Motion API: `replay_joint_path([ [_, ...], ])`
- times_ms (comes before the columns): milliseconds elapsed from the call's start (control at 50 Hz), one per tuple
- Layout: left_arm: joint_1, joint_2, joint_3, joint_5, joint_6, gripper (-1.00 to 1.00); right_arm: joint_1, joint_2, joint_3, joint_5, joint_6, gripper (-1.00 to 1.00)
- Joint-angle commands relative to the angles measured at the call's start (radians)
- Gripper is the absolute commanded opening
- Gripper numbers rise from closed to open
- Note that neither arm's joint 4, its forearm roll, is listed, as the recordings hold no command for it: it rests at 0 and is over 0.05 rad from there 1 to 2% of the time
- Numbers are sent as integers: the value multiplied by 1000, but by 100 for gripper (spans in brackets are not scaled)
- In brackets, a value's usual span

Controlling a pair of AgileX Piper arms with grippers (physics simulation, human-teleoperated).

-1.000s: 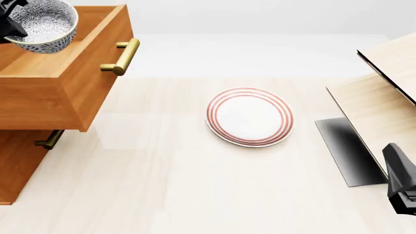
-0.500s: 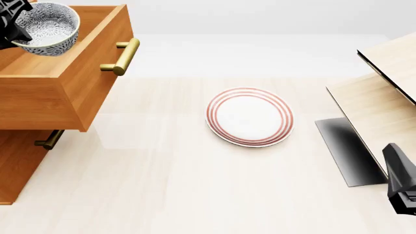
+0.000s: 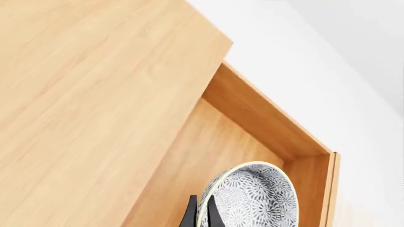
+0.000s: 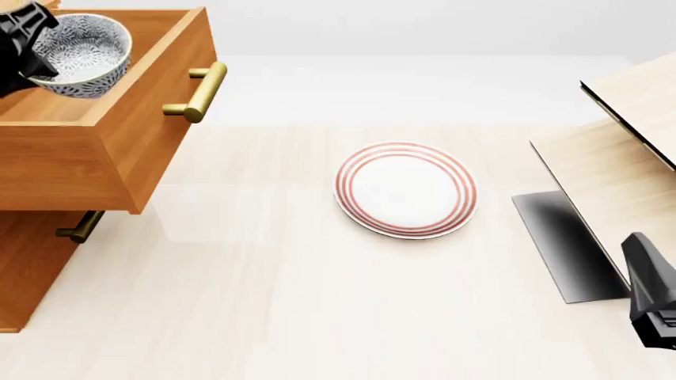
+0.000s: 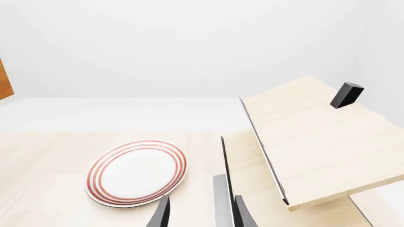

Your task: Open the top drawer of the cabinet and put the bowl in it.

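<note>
The top drawer (image 4: 100, 158) of the orange-brown cabinet (image 4: 27, 269) stands pulled out, its brass handle (image 4: 199, 91) facing the table. The speckled grey-and-white bowl (image 4: 85, 49) hangs low inside the drawer, slightly tilted. My left gripper (image 4: 27, 43) is shut on the bowl's rim. In the left wrist view the thin black fingers (image 3: 192, 215) pinch the rim of the bowl (image 3: 256, 198) above the drawer's floor (image 3: 208, 156). Far from the cabinet, my right gripper (image 5: 202, 215) is open with nothing between its fingers.
A white plate with red rings (image 4: 404, 188) lies mid-table. A pale light-wood structure (image 4: 623, 150) with a dark grey base (image 4: 560, 245) fills the right side, next to my right arm (image 4: 650, 293). A second drawer's handle (image 4: 79, 228) shows below the open one.
The left gripper has carried the bowl lower and a little to the right, down into the open drawer, and the bowl now sits less tilted. The right arm has not moved.
</note>
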Motion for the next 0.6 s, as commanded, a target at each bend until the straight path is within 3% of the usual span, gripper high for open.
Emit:
replay_joint_path([
  [20,8,-8,23,-21,-21,-100,0,-1,1,0,0,100],
  [600,26,17,31,-40,-30,-100,0,-1,1,0,0,100],
])
